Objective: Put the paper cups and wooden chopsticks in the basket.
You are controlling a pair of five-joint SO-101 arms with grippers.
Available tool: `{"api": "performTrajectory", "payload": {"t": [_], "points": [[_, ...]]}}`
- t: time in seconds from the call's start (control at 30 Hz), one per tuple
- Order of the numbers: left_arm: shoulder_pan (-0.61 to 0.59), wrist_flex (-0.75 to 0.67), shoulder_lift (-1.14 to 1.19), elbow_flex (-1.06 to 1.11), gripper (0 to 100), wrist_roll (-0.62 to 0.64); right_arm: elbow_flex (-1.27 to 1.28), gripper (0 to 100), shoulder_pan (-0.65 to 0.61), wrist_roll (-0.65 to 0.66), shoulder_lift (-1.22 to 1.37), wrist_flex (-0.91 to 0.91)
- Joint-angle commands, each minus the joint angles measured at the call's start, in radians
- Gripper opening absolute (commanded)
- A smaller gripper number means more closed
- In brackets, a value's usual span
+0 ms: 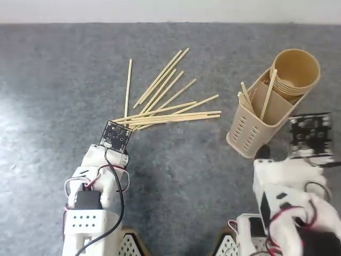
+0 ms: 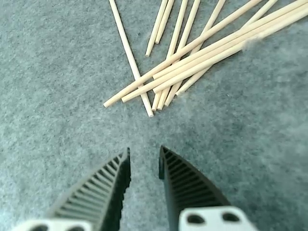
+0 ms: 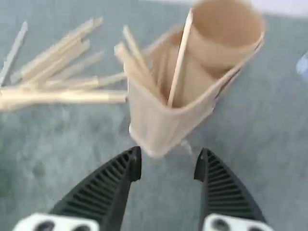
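Left fingers (image 2: pixel 115 180) sit a little apart, empty. Right fingers (image 3: pixel 113 185) are about half open, empty, near the one tan plastic basket (image 1: pixel 248 130). About ten thin wooden chopsticks (image 1: pixel 186 114) lie crossed on the grey desk (image 1: pixel 53 80). A few more stand in the basket beside stacked tan paper cups (image 1: pixel 295 69), too nested to count.

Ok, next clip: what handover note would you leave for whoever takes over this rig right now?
Left claw: open, empty, over the grey felt mat, just short of the loose wooden chopsticks.
Right claw: open, empty, facing the beige slotted plastic basket.
Done: the stack of tan paper cups and a few basket chopsticks are inside the basket.
Left: roughly ten loose chopsticks, fanned on the mat.
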Motion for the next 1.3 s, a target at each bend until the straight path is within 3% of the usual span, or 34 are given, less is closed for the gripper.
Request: {"api": "performTrajectory", "payload": {"t": [0.0, 0.1, 0.3, 0.43, 0.63, 0.93, 1.07, 1.17, 1.27], "points": [[-0.002, -0.014, -0.006, -0.005, 10, 0.005, 0.147, 19.4, -0.002, 0.044, -0.073, -0.007], [-0.002, -0.014, -0.006, -0.005, 10, 0.005, 0.206, 19.4, -0.004, 0.048, -0.128, -0.038], [-0.002, -0.014, -0.006, -0.005, 10, 0.009, 0.420, 19.4, -0.002, 0.232, -0.151, -0.136], [-0.002, -0.014, -0.006, -0.005, 10, 0.011, 0.462, 19.4, -0.002, 0.270, -0.150, -0.200], [-0.002, -0.012, -0.006, -0.005, 10, 0.012, 0.704, 19.4, -0.001, 0.258, -0.140, -0.421], [0.003, -0.012, -0.006, -0.005, 11, 0.012, 0.953, 19.3, 0.108, 0.041, -0.239, -0.607], [0.005, -0.011, -0.006, -0.016, 17, 0.012, 1.119, 19.3, 0.108, 0.044, -0.326, -0.670], [0.018, 0.077, 0.000, -0.097, 19, -0.015, 1.200, 19.3, 0.107, 0.044, -0.414, -0.691], [0.078, 0.241, 0.002, -0.260, 20, -0.155, 1.232, 19.3, 0.107, 0.044, -0.506, -0.677]]}}
